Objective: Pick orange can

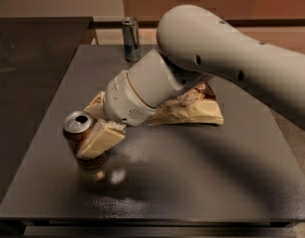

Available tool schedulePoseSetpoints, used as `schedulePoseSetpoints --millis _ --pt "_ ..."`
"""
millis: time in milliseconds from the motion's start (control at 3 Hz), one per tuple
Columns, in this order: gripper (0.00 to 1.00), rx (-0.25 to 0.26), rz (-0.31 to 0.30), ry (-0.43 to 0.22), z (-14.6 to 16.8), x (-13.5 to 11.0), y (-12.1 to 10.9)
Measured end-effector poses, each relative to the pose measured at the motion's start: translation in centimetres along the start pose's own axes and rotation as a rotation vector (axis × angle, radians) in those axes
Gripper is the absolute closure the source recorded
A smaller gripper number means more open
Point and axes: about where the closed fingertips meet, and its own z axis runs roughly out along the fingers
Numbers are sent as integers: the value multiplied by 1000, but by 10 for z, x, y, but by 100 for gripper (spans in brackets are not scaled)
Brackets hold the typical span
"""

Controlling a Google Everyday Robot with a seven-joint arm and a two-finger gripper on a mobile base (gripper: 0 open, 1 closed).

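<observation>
- Orange can (77,126): stood on the near-left part of the desk (192,177), close to its left edge; silver top with its tab opening faced up, and the dark orange-brown body looked slightly tilted.
- Pincer (97,140): lay at the can's right and front side, its cream-coloured part crossing the can's body and touching it; the far side of the can was hidden, so whether the pincer was clamped on the can or still apart could not be told.
- Wrist (135,98): a pale grey cylinder sloping down to the left, just above and right of the can.
- Arm (231,58): a large rounded grey housing reaching in from the right over the middle of the desk.
- Crumpled snack bag (199,112): lay flat near the desk's centre, partly covered by the wrist and arm.
- Blue-and-silver can (130,38): slim and upright at the far edge of the desk, well apart from the orange can.
- Dark counter (28,58): adjoined the desk on the left.
</observation>
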Motion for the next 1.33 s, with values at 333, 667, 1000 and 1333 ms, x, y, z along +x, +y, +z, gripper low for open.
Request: schedulePoseSetpoints --millis 333,667,1000,1333 --pt "65 -27 16 -31 0 1 2" --pt "88 -13 29 -44 -9 -2 0" --pt "100 33 43 -33 -32 -11 -8" --pt "100 89 45 -13 -61 -20 -18"
